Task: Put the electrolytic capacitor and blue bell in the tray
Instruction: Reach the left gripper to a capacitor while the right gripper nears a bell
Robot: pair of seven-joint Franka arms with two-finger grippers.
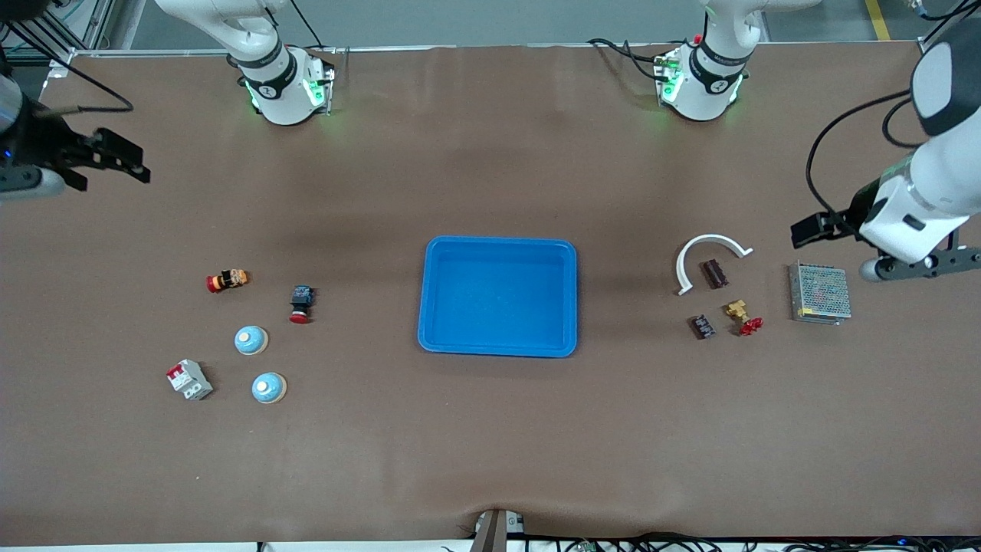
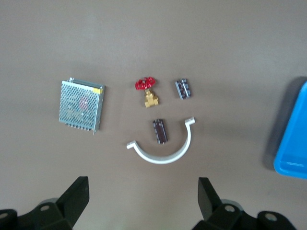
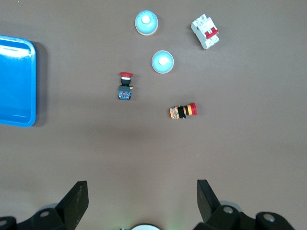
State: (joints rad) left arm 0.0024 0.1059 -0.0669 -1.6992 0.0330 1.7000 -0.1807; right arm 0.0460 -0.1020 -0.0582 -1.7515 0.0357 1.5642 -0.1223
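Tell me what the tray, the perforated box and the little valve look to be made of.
The tray looks like molded plastic: uniform bright blue, rounded corners, soft sheen. The perforated box looks like bare sheet metal: silvery grey, with a regular grid of holes. The valve seems to have a brass body, yellow-gold in color, and a red handwheel whose material I cannot tell, perhaps painted metal or plastic.

From high across the table we face both bases. Each wrist camera looks straight down from well above its open fingers; all three views share the tray (image 1: 498, 297) (image 2: 293, 143) (image 3: 17, 81).
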